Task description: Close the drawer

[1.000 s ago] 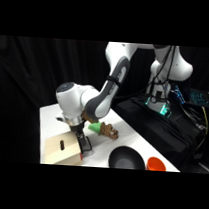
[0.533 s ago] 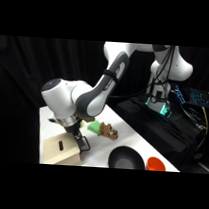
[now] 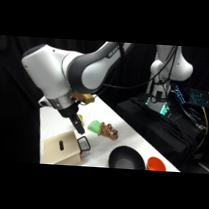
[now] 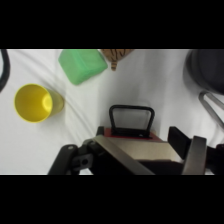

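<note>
Drawer (image 4: 131, 136) is shut, flush with its box (image 3: 59, 149); hand (image 3: 79, 126) hovers by the handle (image 4: 131, 116), grip unclear, drawing up and away after the push.

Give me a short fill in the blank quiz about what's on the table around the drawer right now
1. The cup standing on the white table is ____ in colour.
2. The drawer has a dark wire loop ____ at its front.
3. In the side view, the red bowl sits beside a ____ bowl.
4. The block next to the cup is ____.

Missing words: yellow; handle; black; green
</note>
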Motion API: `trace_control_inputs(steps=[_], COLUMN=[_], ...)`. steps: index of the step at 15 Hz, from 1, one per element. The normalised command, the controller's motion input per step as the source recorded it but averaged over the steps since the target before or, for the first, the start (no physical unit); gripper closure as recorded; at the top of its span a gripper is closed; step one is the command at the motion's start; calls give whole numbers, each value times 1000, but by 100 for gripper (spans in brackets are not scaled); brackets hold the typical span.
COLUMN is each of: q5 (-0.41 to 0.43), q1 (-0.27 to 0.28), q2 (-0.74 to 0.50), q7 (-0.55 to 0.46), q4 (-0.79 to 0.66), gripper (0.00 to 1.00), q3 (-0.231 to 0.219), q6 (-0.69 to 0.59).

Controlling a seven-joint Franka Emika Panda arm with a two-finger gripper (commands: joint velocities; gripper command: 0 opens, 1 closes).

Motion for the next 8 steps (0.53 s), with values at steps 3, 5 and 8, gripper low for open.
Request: trace_control_inputs(steps=[3,5,8], q5=[-69,-62,-72], q1=[7,5,15], q2=[-299,-229,-217], q7=[-90,-72,-26], q4=[-78,-80,-135], gripper=[0,0,0], q3=[35,36,26], q6=[-277,-217,-145])
